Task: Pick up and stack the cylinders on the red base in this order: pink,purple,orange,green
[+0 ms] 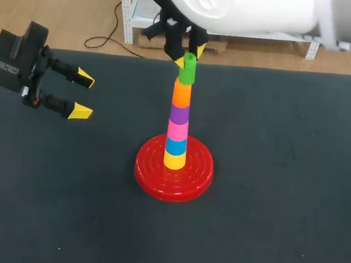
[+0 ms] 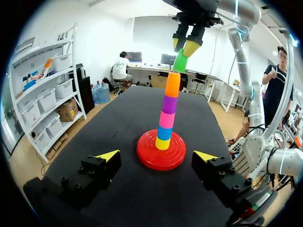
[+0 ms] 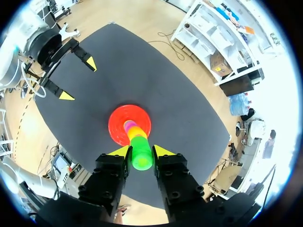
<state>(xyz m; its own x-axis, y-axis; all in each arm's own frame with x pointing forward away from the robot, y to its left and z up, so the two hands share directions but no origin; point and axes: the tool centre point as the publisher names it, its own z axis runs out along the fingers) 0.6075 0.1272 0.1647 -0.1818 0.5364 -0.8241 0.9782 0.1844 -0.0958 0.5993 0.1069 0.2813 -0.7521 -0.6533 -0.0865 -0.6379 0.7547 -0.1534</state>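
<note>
On the dark matte bench, near its middle: round red ribbed plastic base, carrying an upright column. From the base upward: yellow plastic cylinder, blue plastic cylinder, pink plastic cylinder, purple plastic cylinder, orange plastic cylinder, each touching the next.

At the column top: green plastic cylinder, slightly tilted, lower edge touching the orange plastic cylinder. Full seating not verifiable.

Directly above the column, pointing down: right claw, clamped on the green plastic cylinder, with one yellow-tipped finger against each of two opposite sides and the cylinder's upper part between the tips. In the right wrist view: green plastic cylinder between the fingers, round red ribbed plastic base straight beyond it.

Well apart from the column, toward the robot's left side: left claw, fingers spread wide, gripping nothing, tips aimed toward the column. In the left wrist view: column and base ahead of the spread fingers, in line with the gap, apart from both tips.
</note>
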